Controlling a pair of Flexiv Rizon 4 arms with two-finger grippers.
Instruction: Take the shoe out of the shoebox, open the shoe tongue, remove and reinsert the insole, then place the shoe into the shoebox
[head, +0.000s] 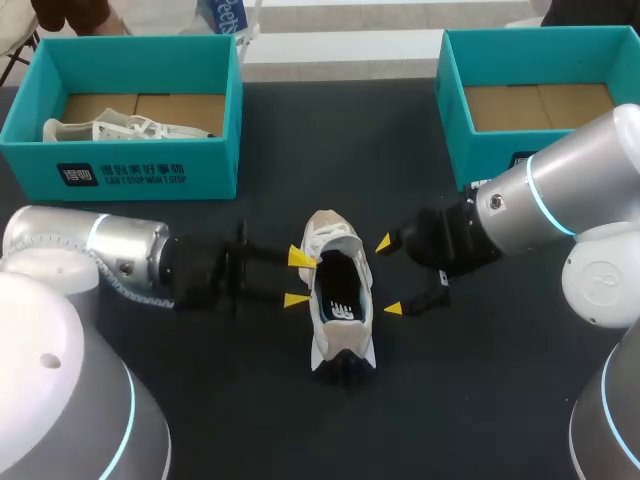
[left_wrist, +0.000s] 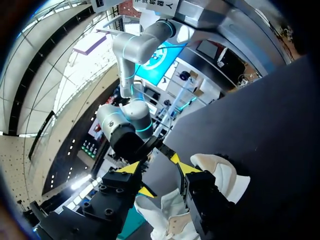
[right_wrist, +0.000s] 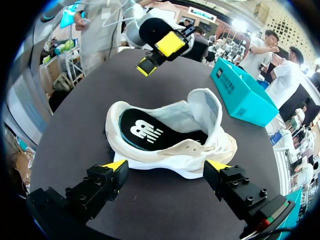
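Evidently out of its box, the shoe (head: 340, 345) lay at the frame's centre, its dark insole (head: 338, 290) seated inside. The left gripper (head: 297, 278) and right gripper (head: 390, 276) flanked it on either side, fingers spread and holding nothing, seemingly poised to steady it and work the insole.

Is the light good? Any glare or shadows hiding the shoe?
Head view: even light, shoe plain on the dark table, a sheen on the right arm's silver shell. Right wrist view: shoe brightly lit, no harsh shadow on it. Left wrist view: shoe partly hidden behind the left gripper, not by glare.
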